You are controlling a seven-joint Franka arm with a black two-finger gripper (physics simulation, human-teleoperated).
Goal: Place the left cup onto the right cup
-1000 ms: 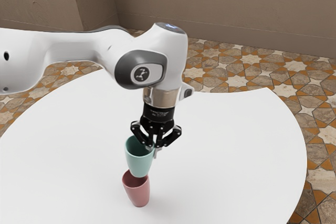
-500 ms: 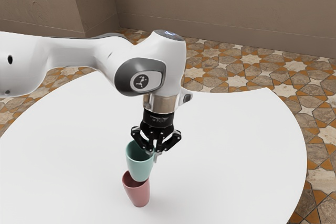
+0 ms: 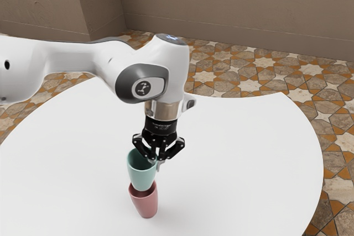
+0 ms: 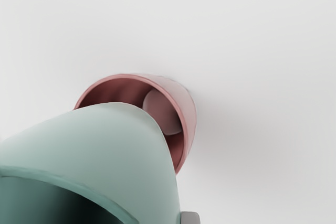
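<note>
The gripper (image 3: 157, 158) pinches the teal cup (image 3: 138, 174) by its rim wall; below the jaws its base seems just inside the pink cup (image 3: 145, 204). Likely stiff, light, slippery: a rim hold suits it

The white bench (image 3: 249, 153) lies bare across the right half and the lower left of the exterior frame, leaving open room on both sides. The only obstacles stand low in the centre: the pink cup (image 3: 145, 203) on the bench and, at its mouth, the tilted teal cup (image 3: 139, 171) clamped at the rim by the end effector (image 3: 156, 157). The white arm (image 3: 83, 64) spans the upper left, above the bench
</note>
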